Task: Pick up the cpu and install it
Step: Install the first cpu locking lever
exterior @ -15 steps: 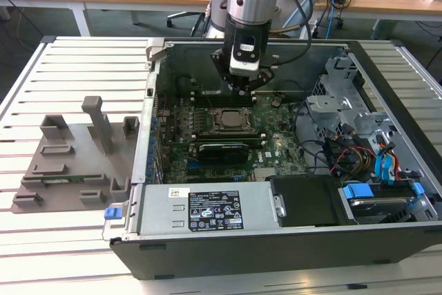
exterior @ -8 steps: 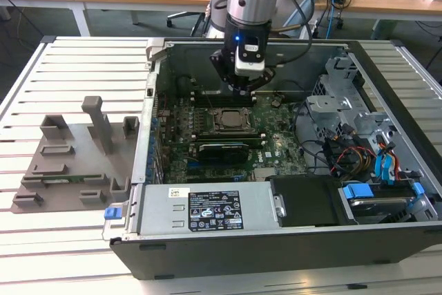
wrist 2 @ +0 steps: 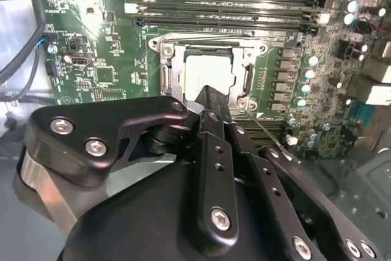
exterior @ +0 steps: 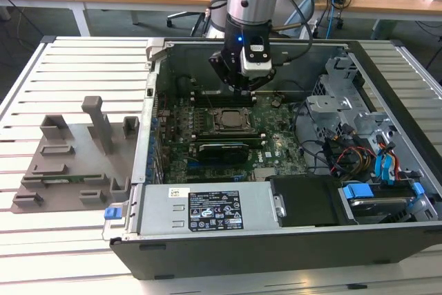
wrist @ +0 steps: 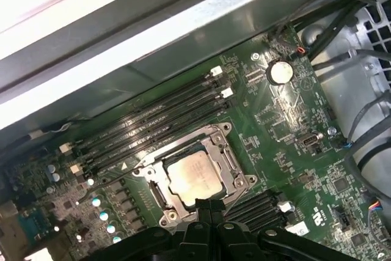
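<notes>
The cpu (exterior: pixel 226 119) lies flat in the silvery socket frame (exterior: pixel 211 112) on the green motherboard inside the open computer case. Its silvery top plate faces up in both wrist views, as the cpu (wrist 2: pixel 208 73) and the cpu (wrist: pixel 194 174). My gripper (exterior: pixel 243 88) hangs just above the socket, toward the case's back wall. In the wrist views the gripper (wrist 2: pixel 208 93) and gripper (wrist: pixel 209 205) has its black fingers pressed together, with nothing between them, and the tips sit over the chip's near edge.
Memory slots (wrist: pixel 159 114) flank the socket frame (wrist: pixel 227 151). A grey plastic tray (exterior: pixel 76 157) with upright blocks stands outside the case at the exterior view's left. Drive cages and cables (exterior: pixel 359 136) crowd the right side. The case's power supply (exterior: pixel 207 208) lies in front.
</notes>
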### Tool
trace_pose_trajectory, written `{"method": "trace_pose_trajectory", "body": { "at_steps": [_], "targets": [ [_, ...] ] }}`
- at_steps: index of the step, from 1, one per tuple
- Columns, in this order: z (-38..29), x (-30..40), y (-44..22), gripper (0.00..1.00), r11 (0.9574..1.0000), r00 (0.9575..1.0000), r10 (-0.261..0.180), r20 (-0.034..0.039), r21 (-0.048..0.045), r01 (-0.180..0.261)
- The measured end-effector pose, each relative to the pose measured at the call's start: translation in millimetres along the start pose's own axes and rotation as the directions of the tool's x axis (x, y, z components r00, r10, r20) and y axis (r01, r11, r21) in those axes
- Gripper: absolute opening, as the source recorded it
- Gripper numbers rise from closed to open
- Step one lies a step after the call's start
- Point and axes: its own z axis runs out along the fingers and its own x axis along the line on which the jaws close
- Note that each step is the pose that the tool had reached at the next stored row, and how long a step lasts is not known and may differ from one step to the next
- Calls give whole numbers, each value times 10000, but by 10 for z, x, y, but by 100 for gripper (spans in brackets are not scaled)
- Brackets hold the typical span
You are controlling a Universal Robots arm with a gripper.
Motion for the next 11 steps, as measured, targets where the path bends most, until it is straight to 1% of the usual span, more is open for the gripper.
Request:
{"method": "trace_pose_trajectory", "body": {
  "at_steps": [5,7,9,11],
  "targets": [
    [0,0,0,11,9987,9987,-518,28,-6,518],
    [0,0,0,11,9964,9964,-845,45,-9,845],
    [0,0,0,11,9945,9945,-1047,56,-10,1047],
    [0,0,0,11,9906,9905,-1370,74,-12,1370]
  ]
}}
